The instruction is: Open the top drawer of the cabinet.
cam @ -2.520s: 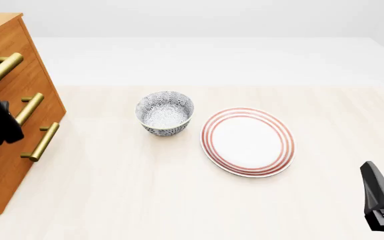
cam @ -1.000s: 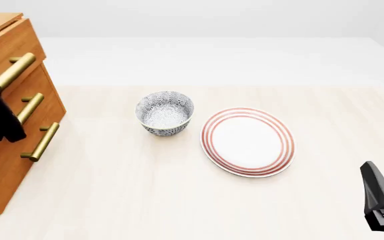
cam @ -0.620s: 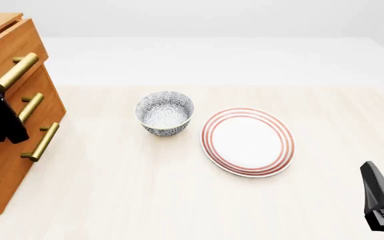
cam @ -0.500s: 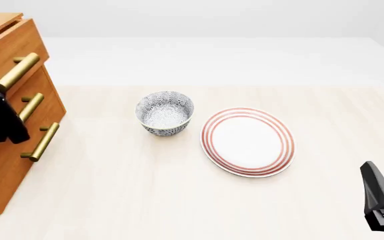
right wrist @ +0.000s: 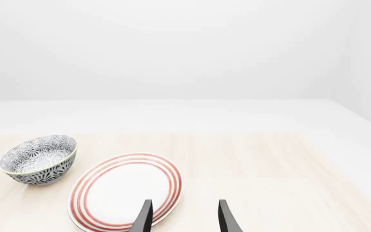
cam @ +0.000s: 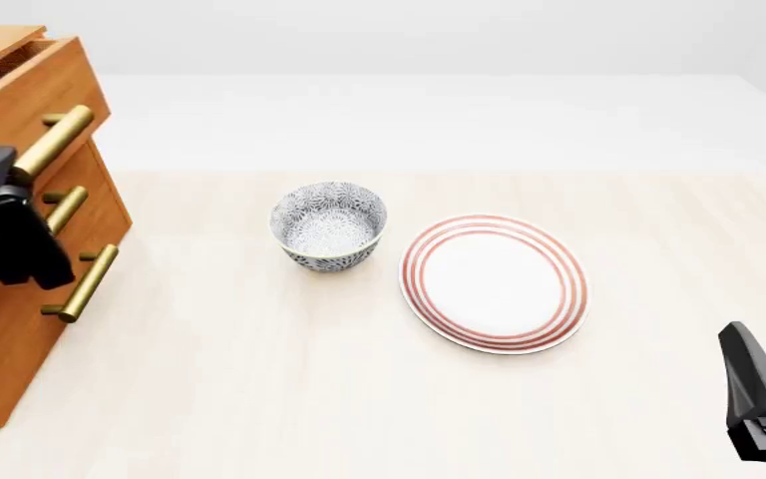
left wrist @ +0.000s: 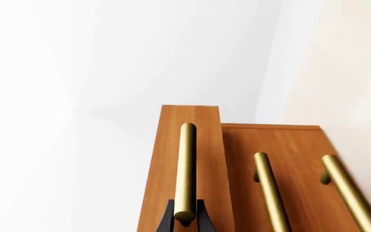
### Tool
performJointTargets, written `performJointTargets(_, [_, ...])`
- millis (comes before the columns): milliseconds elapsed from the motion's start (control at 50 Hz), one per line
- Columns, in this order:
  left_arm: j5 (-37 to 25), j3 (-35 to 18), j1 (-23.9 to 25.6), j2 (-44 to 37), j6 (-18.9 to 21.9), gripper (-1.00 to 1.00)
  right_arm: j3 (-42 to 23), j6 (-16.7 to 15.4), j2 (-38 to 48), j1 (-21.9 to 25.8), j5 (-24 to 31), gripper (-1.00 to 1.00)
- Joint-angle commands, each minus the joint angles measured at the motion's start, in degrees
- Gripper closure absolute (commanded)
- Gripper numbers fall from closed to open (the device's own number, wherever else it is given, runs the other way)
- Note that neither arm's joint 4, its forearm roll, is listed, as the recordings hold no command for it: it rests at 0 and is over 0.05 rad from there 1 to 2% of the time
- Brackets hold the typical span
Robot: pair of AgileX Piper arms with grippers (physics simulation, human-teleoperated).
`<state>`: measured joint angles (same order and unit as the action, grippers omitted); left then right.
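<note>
The orange-brown cabinet (cam: 17,299) stands at the table's left edge. Its top drawer (cam: 37,85) juts out a little past the two drawers below. My left gripper (cam: 13,172) is shut on the near end of the top drawer's brass bar handle (cam: 53,142). In the left wrist view the black fingers (left wrist: 167,221) clamp that handle (left wrist: 185,169), and the drawer front (left wrist: 189,145) stands proud of the cabinet (left wrist: 282,145). My right gripper (right wrist: 182,217) is open and empty, low at the front right (cam: 762,409).
A patterned blue-white bowl (cam: 328,226) and a red-ringed white plate (cam: 494,281) sit mid-table; both show in the right wrist view, the bowl (right wrist: 38,159) and the plate (right wrist: 126,189). The two lower handles (cam: 80,282) stick out toward the table.
My left gripper has moved right with the top handle in it. The top drawer has slid out from flush to slightly open. The right arm has not moved.
</note>
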<state>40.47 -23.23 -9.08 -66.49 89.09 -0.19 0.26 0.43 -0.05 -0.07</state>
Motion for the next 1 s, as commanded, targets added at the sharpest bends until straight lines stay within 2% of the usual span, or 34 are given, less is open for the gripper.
performJointTargets(20, [-0.12,-2.22,5.71,-2.23,0.39,1.0,0.0,-0.01,0.01,0.0,0.0,-1.0])
performJointTargets(240, [0.42,-0.56,7.33,-1.9,0.37,1.0,0.0,-0.01,0.0,0.0,0.0,-1.0])
performJointTargets(420, [-1.75,0.49,8.21,1.62,0.86,1.0,0.0,0.0,-0.01,0.01,0.0,-1.0])
performJointTargets(560, [-3.86,0.22,9.01,3.94,1.21,1.0,0.0,-0.01,0.01,0.01,0.0,-1.0])
performJointTargets(1000, [-4.9,0.0,12.05,5.62,1.95,1.0,0.0,0.0,0.0,0.01,0.0,-1.0])
